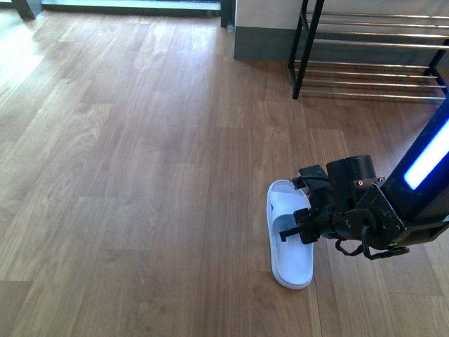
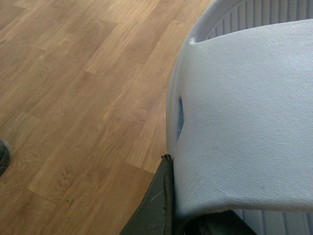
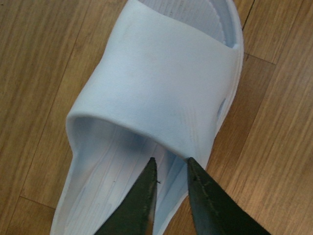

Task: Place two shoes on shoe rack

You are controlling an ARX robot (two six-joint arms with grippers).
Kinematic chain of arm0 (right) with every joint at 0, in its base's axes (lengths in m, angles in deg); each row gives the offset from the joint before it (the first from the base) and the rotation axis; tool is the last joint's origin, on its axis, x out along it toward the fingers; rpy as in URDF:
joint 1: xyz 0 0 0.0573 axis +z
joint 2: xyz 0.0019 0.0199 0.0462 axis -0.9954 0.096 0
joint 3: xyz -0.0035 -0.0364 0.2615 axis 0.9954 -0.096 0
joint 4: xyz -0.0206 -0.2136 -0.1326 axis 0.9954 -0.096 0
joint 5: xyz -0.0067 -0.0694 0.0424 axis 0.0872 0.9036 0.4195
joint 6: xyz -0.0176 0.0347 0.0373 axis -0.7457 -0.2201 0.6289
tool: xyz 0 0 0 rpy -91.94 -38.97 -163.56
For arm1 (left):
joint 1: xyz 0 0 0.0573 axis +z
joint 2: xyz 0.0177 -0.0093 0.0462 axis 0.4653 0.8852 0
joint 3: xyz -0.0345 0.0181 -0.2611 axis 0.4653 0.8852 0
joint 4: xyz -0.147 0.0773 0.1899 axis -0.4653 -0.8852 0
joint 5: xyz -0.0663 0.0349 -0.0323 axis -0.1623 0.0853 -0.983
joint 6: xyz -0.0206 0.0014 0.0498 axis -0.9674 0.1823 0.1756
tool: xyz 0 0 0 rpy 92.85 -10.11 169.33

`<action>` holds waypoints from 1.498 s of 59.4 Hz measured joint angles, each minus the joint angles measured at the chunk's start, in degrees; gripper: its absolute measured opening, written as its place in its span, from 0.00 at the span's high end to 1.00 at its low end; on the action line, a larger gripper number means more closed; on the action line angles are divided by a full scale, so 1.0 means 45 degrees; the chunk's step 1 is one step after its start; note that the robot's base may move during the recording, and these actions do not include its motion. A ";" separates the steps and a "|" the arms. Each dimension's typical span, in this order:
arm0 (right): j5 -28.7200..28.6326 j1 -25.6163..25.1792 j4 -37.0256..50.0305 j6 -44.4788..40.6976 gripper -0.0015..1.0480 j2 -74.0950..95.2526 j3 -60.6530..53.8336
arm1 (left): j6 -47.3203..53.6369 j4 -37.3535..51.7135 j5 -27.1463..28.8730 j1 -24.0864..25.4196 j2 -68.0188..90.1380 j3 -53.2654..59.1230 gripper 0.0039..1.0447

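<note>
A pale blue slide [image 1: 293,258] lies flat on the wooden floor [image 1: 140,175], well short of the shoe rack [image 1: 372,49] standing at the far right. The right gripper [image 3: 169,166] is slightly open at the edge of the slide's strap [image 3: 161,83]. In the left wrist view, another slide [image 2: 244,122] fills the frame above one finger of the left gripper [image 2: 166,188]; whether that gripper grasps it cannot be told.
</note>
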 joint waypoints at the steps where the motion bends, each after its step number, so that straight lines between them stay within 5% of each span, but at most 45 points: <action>1: -0.0034 0.0010 0.0000 0.0000 0.71 0.0010 0.0000 | 0.0000 0.0000 -0.0005 0.0000 0.0000 0.0000 0.99; 26: -0.0029 -0.0189 0.0117 0.0083 0.08 0.0461 0.0515 | 0.0000 0.0000 0.0000 0.0000 0.0000 0.0000 0.99; 54: -0.0039 -0.0534 0.1375 -0.0423 0.09 -0.0228 -0.1447 | 0.0000 0.0000 0.0000 0.0000 0.0000 0.0000 0.99; 89: -0.0228 -0.1467 0.1209 -0.1370 0.09 -0.0131 -0.0719 | 0.0000 0.0000 0.0000 0.0000 0.0000 0.0000 0.99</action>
